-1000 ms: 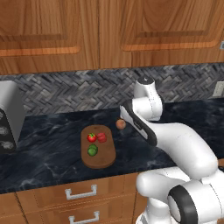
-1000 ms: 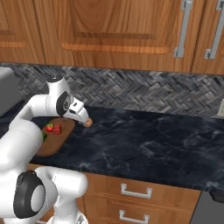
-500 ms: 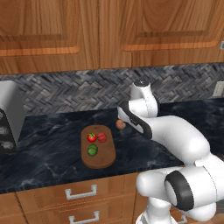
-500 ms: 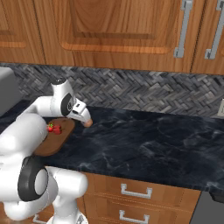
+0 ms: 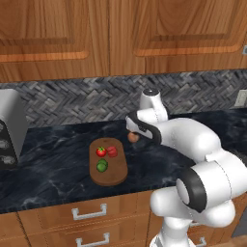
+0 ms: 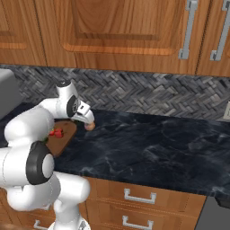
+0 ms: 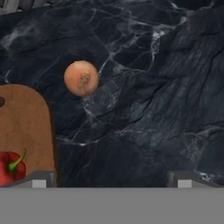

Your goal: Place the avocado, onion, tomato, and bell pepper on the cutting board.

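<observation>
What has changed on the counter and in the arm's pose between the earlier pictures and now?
The arm has reached forward toward the backsplash, bringing the open end effector nearer the onion, which it has not grasped. Nothing was picked up or released. The onion stayed on the counter beside the board; the tomato, bell pepper and avocado stayed on the board.

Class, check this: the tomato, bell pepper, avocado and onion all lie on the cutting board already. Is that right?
Not quite. The onion lies on the dark counter beside the cutting board, as the left base view shows. The tomato, bell pepper and avocado do lie on it.
</observation>
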Motion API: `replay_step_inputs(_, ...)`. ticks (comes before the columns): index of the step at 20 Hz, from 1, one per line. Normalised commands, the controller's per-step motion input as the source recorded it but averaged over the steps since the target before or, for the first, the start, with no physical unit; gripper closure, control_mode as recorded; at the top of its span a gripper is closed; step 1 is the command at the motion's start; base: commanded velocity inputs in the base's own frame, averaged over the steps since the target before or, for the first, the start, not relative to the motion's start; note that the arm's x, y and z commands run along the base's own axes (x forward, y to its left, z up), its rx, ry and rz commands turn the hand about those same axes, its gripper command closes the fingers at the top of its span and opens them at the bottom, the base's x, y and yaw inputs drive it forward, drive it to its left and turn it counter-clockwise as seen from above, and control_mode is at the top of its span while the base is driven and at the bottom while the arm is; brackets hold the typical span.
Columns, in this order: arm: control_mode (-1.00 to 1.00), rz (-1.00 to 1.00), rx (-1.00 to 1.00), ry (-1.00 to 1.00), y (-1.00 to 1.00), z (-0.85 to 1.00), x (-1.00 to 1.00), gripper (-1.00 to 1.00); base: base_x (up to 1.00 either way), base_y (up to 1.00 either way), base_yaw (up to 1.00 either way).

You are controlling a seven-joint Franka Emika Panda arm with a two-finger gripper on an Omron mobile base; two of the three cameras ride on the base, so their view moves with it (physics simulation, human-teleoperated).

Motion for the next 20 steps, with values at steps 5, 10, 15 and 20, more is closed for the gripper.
replay_step_inputs(5,-1.0,0.0,0.0,0.02,0.09,-0.16,0.32,-1.0,0.0,0.0,0.0)
replay_step_inputs(10,-1.0,0.0,0.0,0.04,0.0,-0.24,0.26,-1.0,0.0,0.0,0.0)
replay_step_inputs(15,-1.0,0.0,0.0,0.04,0.05,-0.2,0.27,-1.0,0.0,0.0,0.0)
replay_step_inputs(20,-1.0,0.0,0.0,0.05,0.11,-0.07,0.22,-1.0,0.0,0.0,0.0)
